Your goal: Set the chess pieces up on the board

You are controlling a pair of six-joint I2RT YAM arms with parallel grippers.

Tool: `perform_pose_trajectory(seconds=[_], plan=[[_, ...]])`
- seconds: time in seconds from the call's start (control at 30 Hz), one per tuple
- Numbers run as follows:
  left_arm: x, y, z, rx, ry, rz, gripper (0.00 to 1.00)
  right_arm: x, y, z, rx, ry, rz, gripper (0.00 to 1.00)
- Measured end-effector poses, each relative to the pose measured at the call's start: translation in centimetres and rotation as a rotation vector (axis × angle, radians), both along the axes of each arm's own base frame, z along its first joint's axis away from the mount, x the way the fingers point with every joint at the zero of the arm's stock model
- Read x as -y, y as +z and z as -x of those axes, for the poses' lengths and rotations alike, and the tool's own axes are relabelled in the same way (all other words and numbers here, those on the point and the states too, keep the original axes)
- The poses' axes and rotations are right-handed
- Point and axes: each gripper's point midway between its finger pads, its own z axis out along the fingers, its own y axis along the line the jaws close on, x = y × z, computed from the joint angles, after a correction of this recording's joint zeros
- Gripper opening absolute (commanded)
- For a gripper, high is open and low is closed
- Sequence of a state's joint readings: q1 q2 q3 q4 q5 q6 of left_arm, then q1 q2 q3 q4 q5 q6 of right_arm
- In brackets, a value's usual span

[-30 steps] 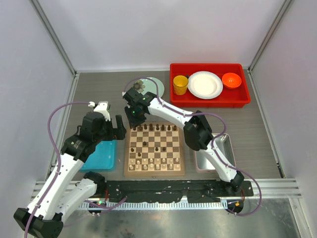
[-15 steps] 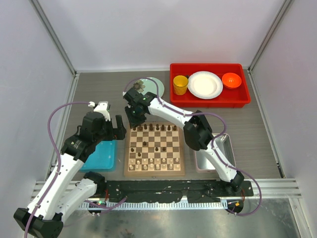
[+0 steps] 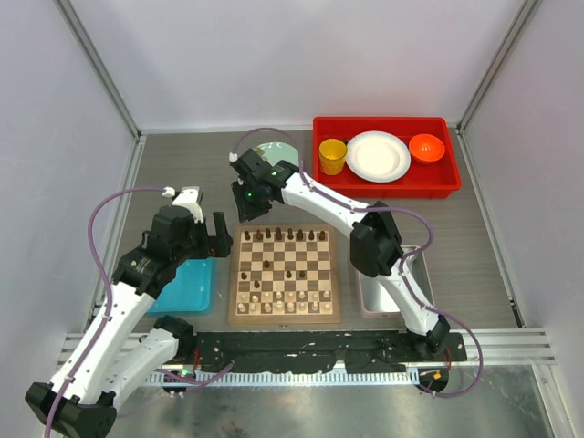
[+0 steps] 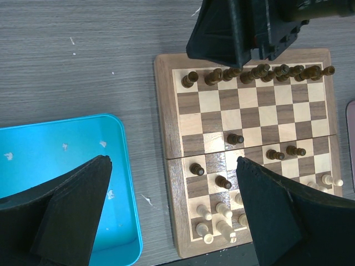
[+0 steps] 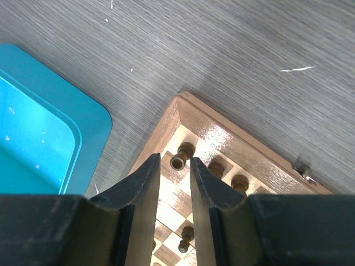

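Observation:
The board (image 3: 235, 274) lies in the middle of the table, with dark chess pieces (image 3: 285, 235) along its far row, a few dark ones mid-board and pale ones (image 3: 283, 301) on the near rows. My right gripper (image 3: 248, 212) hangs over the far left corner. In the right wrist view its jaws (image 5: 174, 158) stand slightly open with nothing between them, and a dark piece (image 5: 186, 148) stands on the corner square below the tips. My left gripper (image 4: 173, 162) is wide open above the board's left edge (image 4: 166, 111) and holds nothing.
A blue tray (image 3: 187, 285) lies left of the board and a silver metal tray (image 3: 415, 265) to its right. A red bin (image 3: 383, 187) at the back right holds a yellow cup (image 3: 332, 156), a white plate (image 3: 378, 156) and an orange bowl (image 3: 426, 148). A pale green disc (image 3: 278, 151) lies behind.
My right arm has lifted and drawn back from the board's far left corner, jaws unchanged. The left arm has not moved.

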State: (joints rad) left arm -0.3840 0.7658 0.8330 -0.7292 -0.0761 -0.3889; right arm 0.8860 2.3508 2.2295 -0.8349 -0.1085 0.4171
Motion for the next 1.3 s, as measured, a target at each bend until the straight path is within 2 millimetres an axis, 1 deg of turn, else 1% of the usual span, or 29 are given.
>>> perform_pose_trajectory(seconds=[0.13, 0.3, 0.4, 0.6, 0.73, 1.13, 1.3], plan=[[0.0, 0.0, 0.0, 0.000, 0.000, 0.000, 1.00, 1.1, 0.9, -0.3, 0.031, -0.026, 0.013, 0.34], [0.0, 0.0, 0.0, 0.000, 0.000, 0.000, 1.00, 2.7, 1.3, -0.5, 0.059, -0.039, 0.067, 0.33], [0.0, 0.0, 0.0, 0.000, 0.000, 0.000, 1.00, 3.5, 0.9, -0.3, 0.060, -0.028, 0.099, 0.33], [0.0, 0.0, 0.0, 0.000, 0.000, 0.000, 1.00, 4.8, -1.0, 0.8, 0.020, 0.006, 0.156, 0.30], [0.0, 0.0, 0.0, 0.000, 0.000, 0.000, 1.00, 4.7, -1.1, 1.1, 0.012, 0.020, 0.154, 0.29], [0.0, 0.0, 0.0, 0.000, 0.000, 0.000, 1.00, 4.2, -0.9, 1.5, -0.003, 0.042, 0.131, 0.30], [0.0, 0.0, 0.0, 0.000, 0.001, -0.001, 1.00, 3.5, 0.0, 1.5, 0.001, 0.009, 0.105, 0.30]])
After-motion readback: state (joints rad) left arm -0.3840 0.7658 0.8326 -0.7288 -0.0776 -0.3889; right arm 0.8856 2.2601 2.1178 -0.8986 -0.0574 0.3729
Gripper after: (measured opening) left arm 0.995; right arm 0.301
